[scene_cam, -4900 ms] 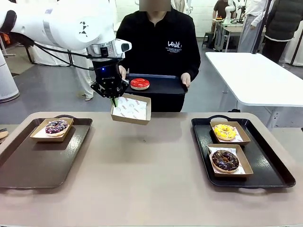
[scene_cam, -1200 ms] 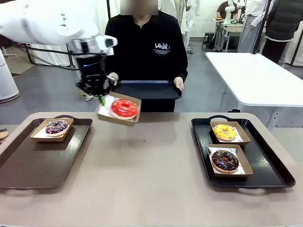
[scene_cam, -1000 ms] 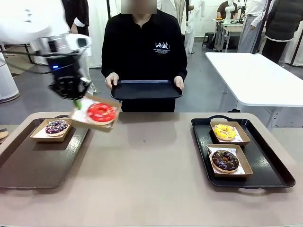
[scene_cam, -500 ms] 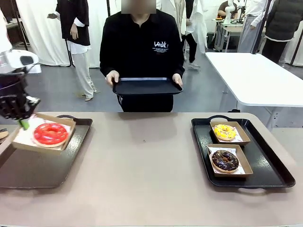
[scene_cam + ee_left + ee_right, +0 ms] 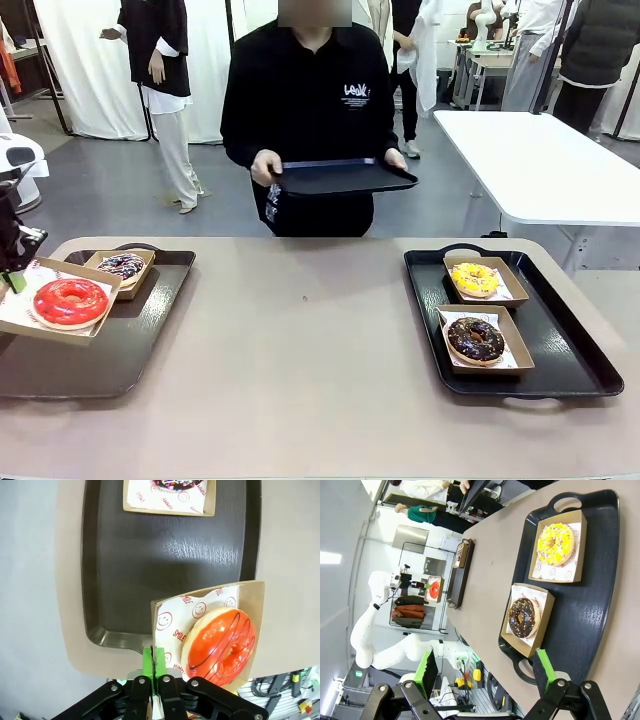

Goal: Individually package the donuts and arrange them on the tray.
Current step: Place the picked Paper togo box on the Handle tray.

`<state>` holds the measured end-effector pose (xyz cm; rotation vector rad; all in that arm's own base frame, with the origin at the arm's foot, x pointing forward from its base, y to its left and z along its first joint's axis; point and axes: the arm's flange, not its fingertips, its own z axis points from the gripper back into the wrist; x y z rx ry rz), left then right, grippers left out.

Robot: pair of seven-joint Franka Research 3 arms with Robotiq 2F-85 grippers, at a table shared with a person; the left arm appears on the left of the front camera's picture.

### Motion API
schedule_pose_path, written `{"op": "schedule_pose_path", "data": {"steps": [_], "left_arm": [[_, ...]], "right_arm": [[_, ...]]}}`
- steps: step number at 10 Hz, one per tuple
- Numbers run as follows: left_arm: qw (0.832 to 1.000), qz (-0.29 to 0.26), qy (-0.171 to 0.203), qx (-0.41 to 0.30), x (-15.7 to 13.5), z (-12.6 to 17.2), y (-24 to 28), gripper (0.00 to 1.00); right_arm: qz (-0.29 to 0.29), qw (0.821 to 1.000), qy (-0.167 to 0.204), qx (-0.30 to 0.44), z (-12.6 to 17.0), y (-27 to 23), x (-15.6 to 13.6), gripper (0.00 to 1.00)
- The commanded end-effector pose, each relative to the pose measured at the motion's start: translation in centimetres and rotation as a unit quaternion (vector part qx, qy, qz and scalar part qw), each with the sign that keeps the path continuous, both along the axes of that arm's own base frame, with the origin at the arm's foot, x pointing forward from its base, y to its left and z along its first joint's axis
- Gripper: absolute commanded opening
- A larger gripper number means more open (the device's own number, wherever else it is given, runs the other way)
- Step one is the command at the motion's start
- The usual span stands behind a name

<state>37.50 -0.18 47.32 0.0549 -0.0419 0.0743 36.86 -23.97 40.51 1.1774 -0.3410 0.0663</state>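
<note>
Placement of the red donut (image 5: 70,301) is the step in hand. My left gripper (image 5: 154,666) is clenched on the corner of its box (image 5: 252,625), pads pinched together on the paper liner and card. The box hangs over the near end of the left tray (image 5: 150,330), partly off it, tilted. The purple donut (image 5: 122,265) sits boxed at the tray's far corner. To do this well I judge I should carry the box inward over bare tray, level it, lower until it rests flat beside the purple one without touching, then release. My right gripper (image 5: 485,670) is spread wide, back short of the right tray (image 5: 600,610) with the yellow donut (image 5: 555,543) and chocolate donut (image 5: 522,617).
</note>
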Motion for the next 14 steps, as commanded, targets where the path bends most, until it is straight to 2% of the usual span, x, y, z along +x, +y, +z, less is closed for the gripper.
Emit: {"op": "schedule_pose_path", "data": {"steps": [1,7,10,14], "left_arm": [[1.000,0.012,0.004,-0.008,-0.4,0.4,0.1,0.01],[1.000,0.004,0.002,-0.002,-0.1,0.1,0.1,0.01],[1.000,-0.024,0.008,0.016,3.4,-3.4,-0.6,0.01],[0.999,-0.044,0.016,0.024,5.2,-7.4,-1.0,0.01]], "right_arm": [[0.001,1.000,-0.001,0.003,0.0,0.1,-0.1,1.00],[0.001,1.000,-0.001,0.003,0.0,0.1,-0.1,1.00],[0.001,1.000,-0.001,0.003,0.0,0.1,-0.1,1.00],[0.001,1.000,-0.001,0.003,0.0,0.1,-0.1,1.00]]}}
